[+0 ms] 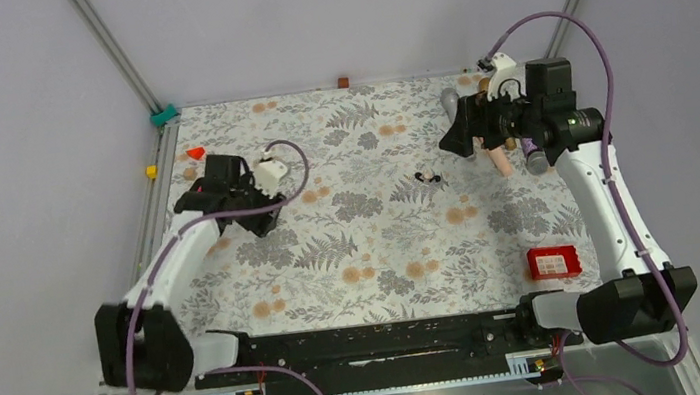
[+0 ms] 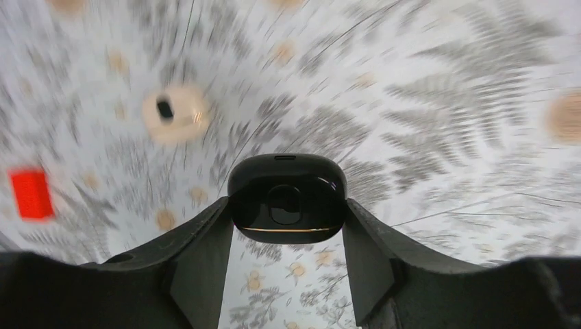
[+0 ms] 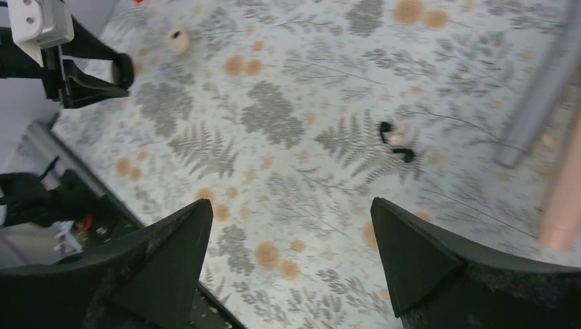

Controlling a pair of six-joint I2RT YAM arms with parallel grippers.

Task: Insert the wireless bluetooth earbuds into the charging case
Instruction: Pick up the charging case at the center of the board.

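Observation:
The two earbuds [image 1: 432, 178], tiny black-and-white pieces, lie close together mid-table; they also show in the right wrist view [image 3: 396, 142]. A small, round cream piece with a dark hollow lies on the cloth beyond my left gripper; it also shows in the right wrist view [image 3: 178, 40] and is hidden in the top view. My left gripper [image 1: 261, 203] [image 2: 286, 205] is shut on the glossy black rounded charging case [image 2: 286, 199] with a thin gold line, held above the cloth. My right gripper [image 1: 455, 139] [image 3: 290, 201] is open and empty, raised, right of the earbuds.
A pale-pink cylinder [image 1: 499, 157] [image 3: 565, 185] and a grey cylinder [image 3: 541, 89] lie beside my right gripper. A red wedge [image 1: 195, 153] [image 2: 31, 193] is far left. A red box [image 1: 552, 261] sits near right. A yellow cube [image 1: 151, 170] lies at the left edge.

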